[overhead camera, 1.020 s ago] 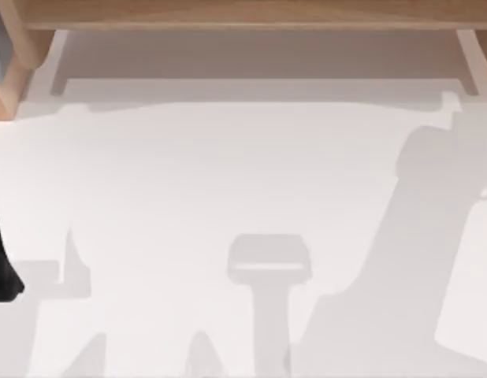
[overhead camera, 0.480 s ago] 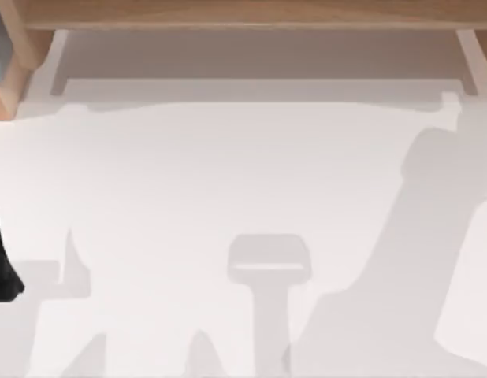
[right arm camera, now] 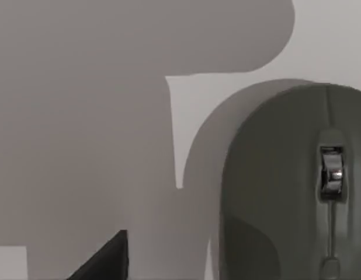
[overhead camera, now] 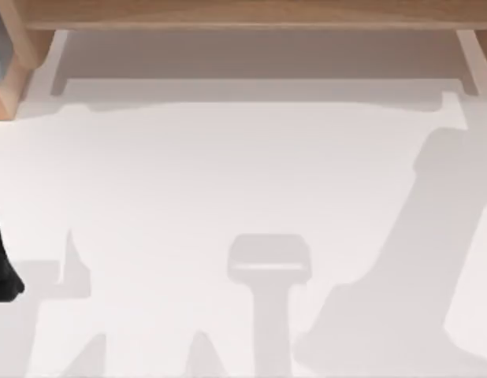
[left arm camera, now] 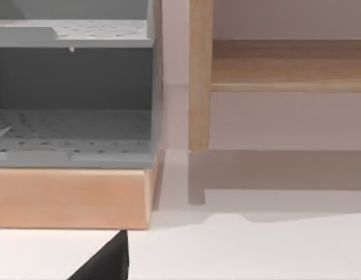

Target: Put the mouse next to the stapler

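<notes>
Overhead, the white tabletop [overhead camera: 228,173] runs from a wooden frame [overhead camera: 11,87] at its far left corner to bare white at the right, with a wooden shelf edge [overhead camera: 251,14] along the far side. At the left edge of the top view a black piece of my left arm [overhead camera: 1,264] juts in over the tabletop, parked at that side; whether its jaws are apart or together I cannot tell. From the left wrist view, a grey perforated organizer [left arm camera: 72,99] sits on a light wooden base [left arm camera: 69,198], a wooden upright post [left arm camera: 199,87] stands just beside it, and a dark finger tip [left arm camera: 107,262] pokes in at the edge. Grey shadows of the arms fall across the middle and right of the tabletop. Further right, in the right wrist view, the grey mouse [right arm camera: 280,192] lies on the tabletop close under my right arm's camera, its scroll wheel [right arm camera: 331,172] bright along its middle line. A dark finger tip [right arm camera: 104,259] of the right arm stands apart from the mouse, not touching it; I cannot tell how the right jaws stand
</notes>
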